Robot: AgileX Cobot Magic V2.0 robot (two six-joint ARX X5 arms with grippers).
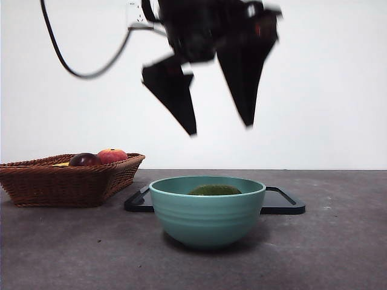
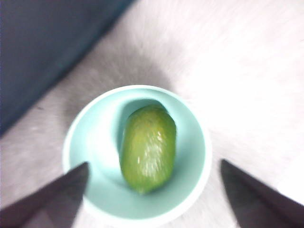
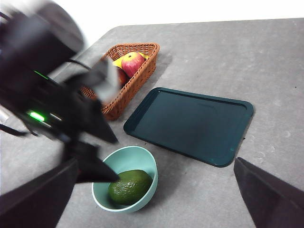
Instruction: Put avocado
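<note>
Grey counter [image 1: 338, 254]: avocado [image 2: 148, 148] is lying in bowl [image 1: 207, 211]; left gripper [image 1: 221, 130], jaws open and empty at 12 o'clock above it, should be lifting straight up.

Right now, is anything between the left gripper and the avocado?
No. In the front view the left gripper hangs open above the bowl with only air beneath; its wrist view shows the avocado unobstructed in the bowl.

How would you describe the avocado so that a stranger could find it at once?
Look at the dark tray on the grey table; beside it stands a teal bowl. The avocado lies alone inside it, dark green and oval, unlike the red apple and maroon fruit in the wicker basket.
</note>
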